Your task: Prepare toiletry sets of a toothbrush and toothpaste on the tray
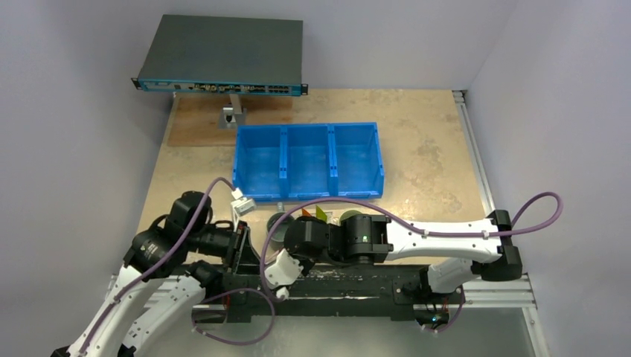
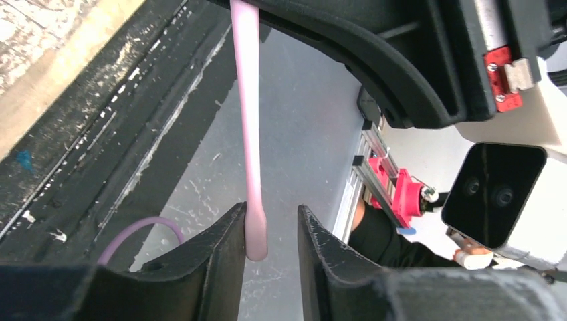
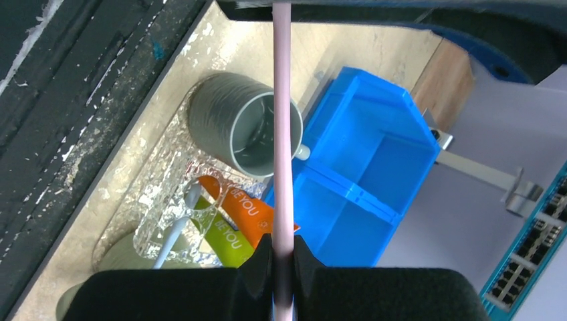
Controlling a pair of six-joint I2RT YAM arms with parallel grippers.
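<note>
Right wrist view: pink toothbrush [image 3: 283, 134] top end lost in dark shape at top edge; lower end vanishes between right gripper [image 3: 283, 257] fingers. Behind that gripper's body we lose bases of orange tube [image 3: 251, 215], green tube [image 3: 224, 239], lower end of 2nd toothbrush [image 3: 175, 231]. Paler greenish mug [image 3: 110, 261]: only part of side and handle shows. Left wrist view: pink toothbrush top passes behind black housing [image 2: 374, 60]. Top view: right arm [image 1: 417, 239] covers most of tray [image 3: 157, 170]; only 2 tube tips show.
</note>
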